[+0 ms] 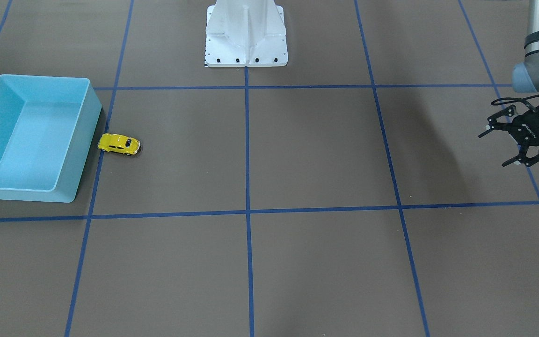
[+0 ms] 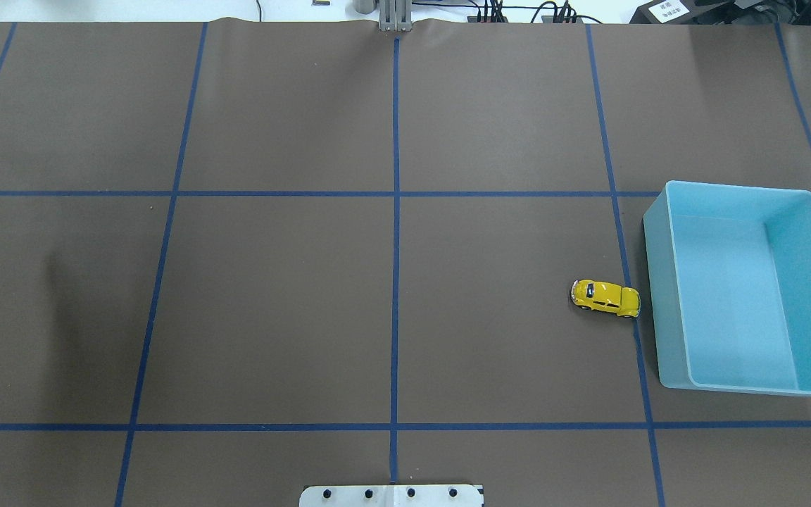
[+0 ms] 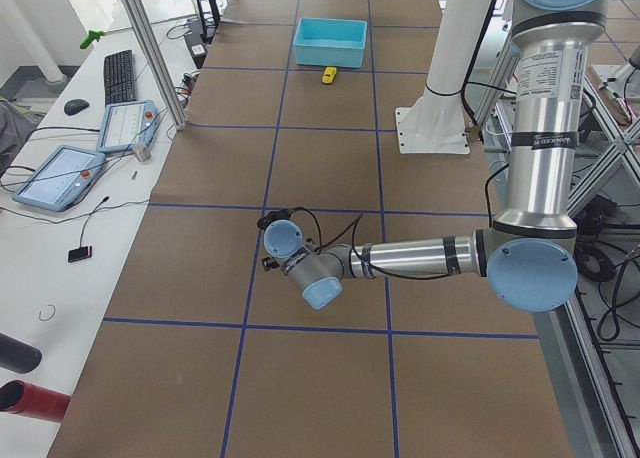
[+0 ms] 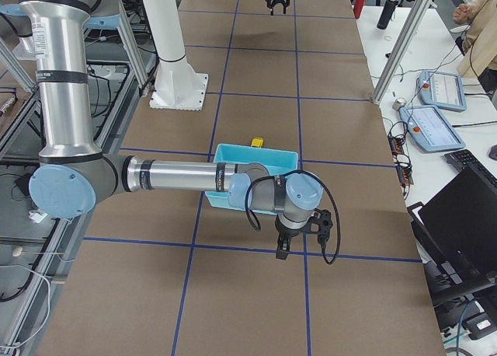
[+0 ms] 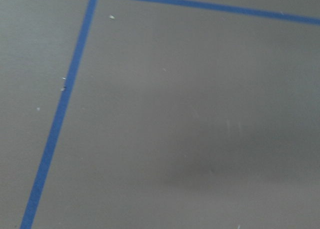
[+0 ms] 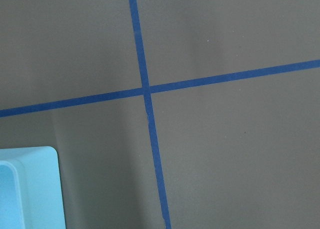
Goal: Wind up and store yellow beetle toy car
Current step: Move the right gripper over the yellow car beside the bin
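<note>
The left gripper [image 1: 494, 150] is hovering with its fingers spread wide, and the yellow beetle toy car [image 1: 119, 143] is sitting well apart from it, just beside the light blue bin [image 1: 81, 145]. The right gripper [image 4: 291, 243] is hanging beyond that bin, and it is wide open.

Front: faces robot, steeply down.
Overhead: behind robot, looking down.
Sides: along table [image 3: 320, 168] from each end.
Wrists: close above table.
Shared: blue bin [image 1: 82, 145].

Silver arm tubes [image 3: 541, 128] with blue-grey joint caps [image 3: 532, 277], white pedestal [image 1: 246, 32].
</note>
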Robot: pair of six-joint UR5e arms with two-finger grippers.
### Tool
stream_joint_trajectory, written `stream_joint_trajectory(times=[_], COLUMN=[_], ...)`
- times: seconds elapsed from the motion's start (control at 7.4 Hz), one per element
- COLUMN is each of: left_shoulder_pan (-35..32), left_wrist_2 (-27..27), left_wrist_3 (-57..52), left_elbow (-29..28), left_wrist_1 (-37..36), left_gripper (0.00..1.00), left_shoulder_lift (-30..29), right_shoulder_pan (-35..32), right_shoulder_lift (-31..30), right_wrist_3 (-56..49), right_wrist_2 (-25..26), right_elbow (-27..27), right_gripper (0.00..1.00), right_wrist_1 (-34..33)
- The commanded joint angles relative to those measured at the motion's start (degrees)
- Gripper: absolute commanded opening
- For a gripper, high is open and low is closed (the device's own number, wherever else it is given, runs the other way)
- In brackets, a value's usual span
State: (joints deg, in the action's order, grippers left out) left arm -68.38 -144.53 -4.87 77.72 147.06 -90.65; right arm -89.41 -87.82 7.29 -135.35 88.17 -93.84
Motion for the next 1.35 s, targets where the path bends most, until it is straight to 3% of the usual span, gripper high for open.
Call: stream_joint_trajectory(times=[0.0, 0.27, 0.54, 0.95, 1.22], left_shoulder_pan=[-0.2, -2.4, -8.2, -11.5, -13.0], left_wrist_2=[2.3, 2.7, 2.7, 3.7, 5.9], left_wrist_3=[12.0, 20.6, 21.7, 21.7, 21.7], left_elbow=[-0.1, -0.2, 0.7, 6.7, 8.7], left_wrist_1=[-0.4, -1.9, -11.4, -27.4, -30.7], left_gripper=[1.0, 1.0, 1.0, 1.0, 1.0], left_shoulder_lift=[0.5, 1.0, 0.4, 0.1, 1.0], right_shoulder_pan=[0.4, 3.9, 8.3, 12.7, 21.4], right_shoulder_lift=[0.1, 1.9, 2.7, 7.5, 16.0], right_wrist_3=[0.1, -0.6, -0.6, -0.5, -0.3], right_wrist_2=[-0.4, -0.9, 0.0, 0.2, 4.1], right_elbow=[-0.8, 4.0, 9.1, 9.9, 9.7], right_gripper=[1.0, 1.0, 1.0, 1.0, 1.0], right_wrist_1=[0.0, 0.1, 0.1, 0.1, 0.1])
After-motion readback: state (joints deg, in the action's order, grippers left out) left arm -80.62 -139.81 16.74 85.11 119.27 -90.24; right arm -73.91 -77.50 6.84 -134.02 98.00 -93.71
